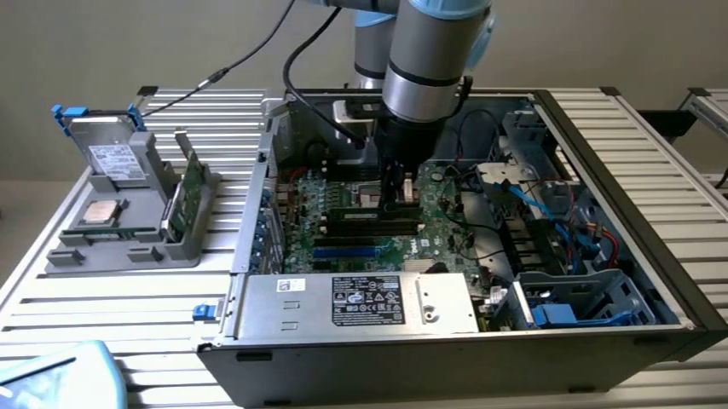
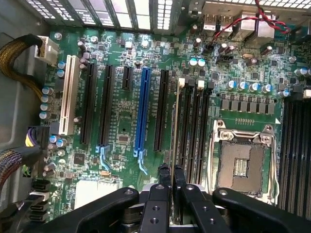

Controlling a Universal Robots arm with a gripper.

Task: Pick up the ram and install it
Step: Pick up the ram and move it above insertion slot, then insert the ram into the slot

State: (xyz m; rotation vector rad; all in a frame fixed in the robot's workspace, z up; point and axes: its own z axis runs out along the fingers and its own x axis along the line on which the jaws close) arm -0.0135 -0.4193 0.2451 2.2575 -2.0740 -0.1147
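Several slots [image 2: 194,131] beside ram [image 2: 174,121]

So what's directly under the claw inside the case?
The claw is shut on the ram, seen edge-on over the black memory slots beside the empty processor socket. The ram's lower edge is hidden.

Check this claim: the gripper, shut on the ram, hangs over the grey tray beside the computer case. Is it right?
No. The exterior view shows the gripper, shut on the ram, inside the computer case over the motherboard, not over the grey tray.
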